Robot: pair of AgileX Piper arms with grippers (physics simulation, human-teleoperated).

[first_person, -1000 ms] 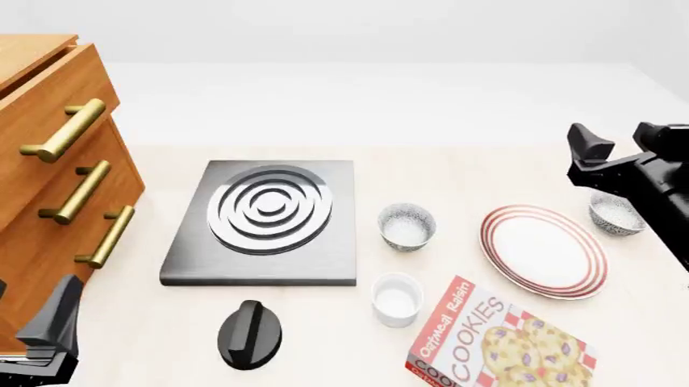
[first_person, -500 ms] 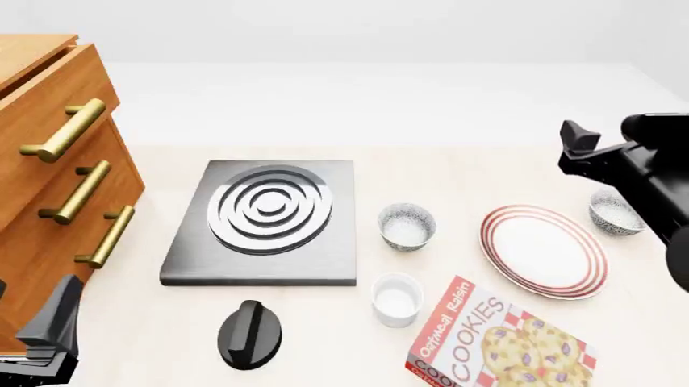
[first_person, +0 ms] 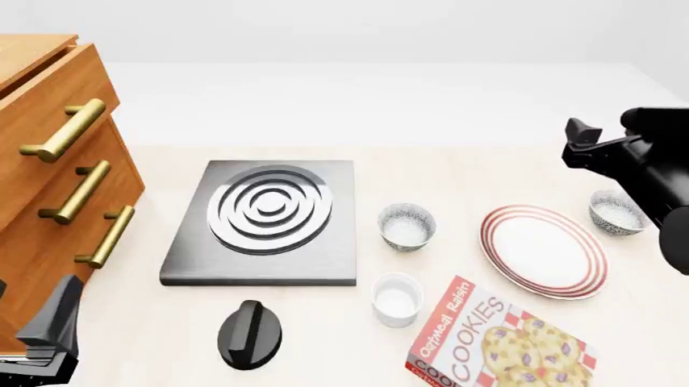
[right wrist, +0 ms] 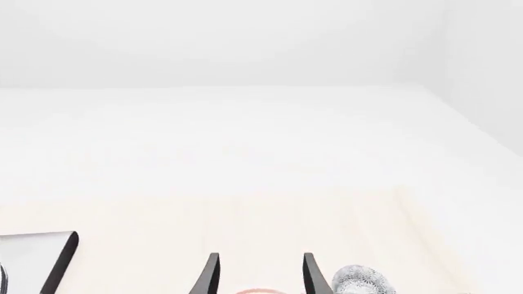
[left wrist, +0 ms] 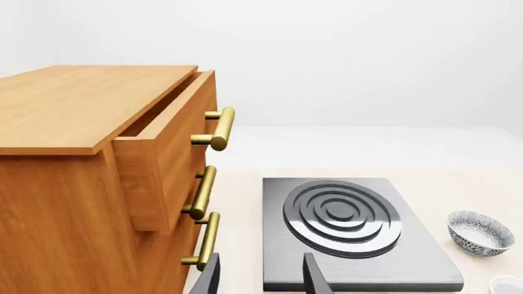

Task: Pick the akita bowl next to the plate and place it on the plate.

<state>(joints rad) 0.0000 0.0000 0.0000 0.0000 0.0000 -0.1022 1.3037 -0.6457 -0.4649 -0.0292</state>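
The plate (first_person: 544, 250), white with red rings, lies at the right of the table. The akita bowl (first_person: 615, 212) stands just beyond the plate's right rim, speckled grey outside; the right wrist view catches it (right wrist: 364, 282) low beside one finger. A twin bowl (first_person: 406, 226) sits left of the plate, near the stove, and also shows in the left wrist view (left wrist: 481, 233). My right gripper (first_person: 599, 137) hovers open above and behind the akita bowl, its fingers (right wrist: 210, 274) apart and empty. My left gripper (left wrist: 261, 278) is open at the near left corner (first_person: 48, 322).
A black stove plate (first_person: 264, 222) lies mid-table with a black knob (first_person: 250, 332) in front of it. A white cup (first_person: 396, 300) and a cookie box (first_person: 495, 343) sit near the front. A wooden drawer cabinet (first_person: 54, 177) fills the left side.
The right arm has shifted slightly right and up, uncovering more of the akita bowl. The left arm and all objects stay put.
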